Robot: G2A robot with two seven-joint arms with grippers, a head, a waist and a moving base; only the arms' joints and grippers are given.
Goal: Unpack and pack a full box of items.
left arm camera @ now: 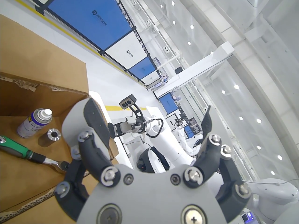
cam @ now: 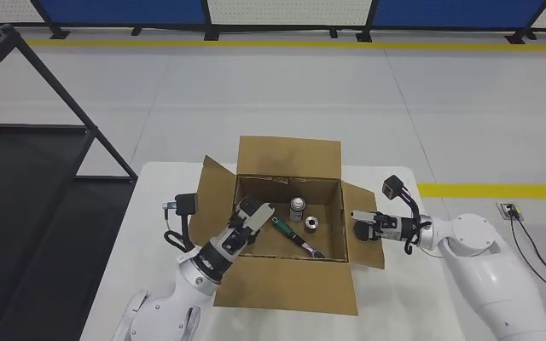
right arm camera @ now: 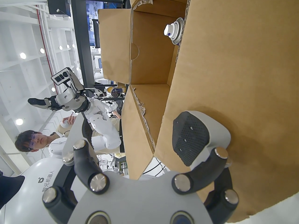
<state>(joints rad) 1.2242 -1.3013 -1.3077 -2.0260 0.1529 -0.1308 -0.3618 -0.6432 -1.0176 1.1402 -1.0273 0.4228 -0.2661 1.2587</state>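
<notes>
An open cardboard box (cam: 288, 157) stands mid-table with its flaps spread out. Inside it a spray can (cam: 297, 206) stands upright beside a short metal cylinder (cam: 311, 224), and a green-handled ratchet wrench (cam: 293, 236) lies flat on the bottom. My left gripper (cam: 254, 213) hangs open over the box's left side, holding nothing; its wrist view shows the spray can (left arm camera: 35, 123), cylinder (left arm camera: 52, 136) and wrench (left arm camera: 21, 149) just beyond one finger (left arm camera: 95, 122). My right gripper (cam: 363, 226) is open at the box's right flap (right arm camera: 233, 71), one pad (right arm camera: 190, 138) close against the cardboard.
The white table (cam: 153, 222) has bare room left and right of the box. The front flap (cam: 290, 286) reaches toward the table's near edge. A black metal frame (cam: 60, 94) stands off the table's left side.
</notes>
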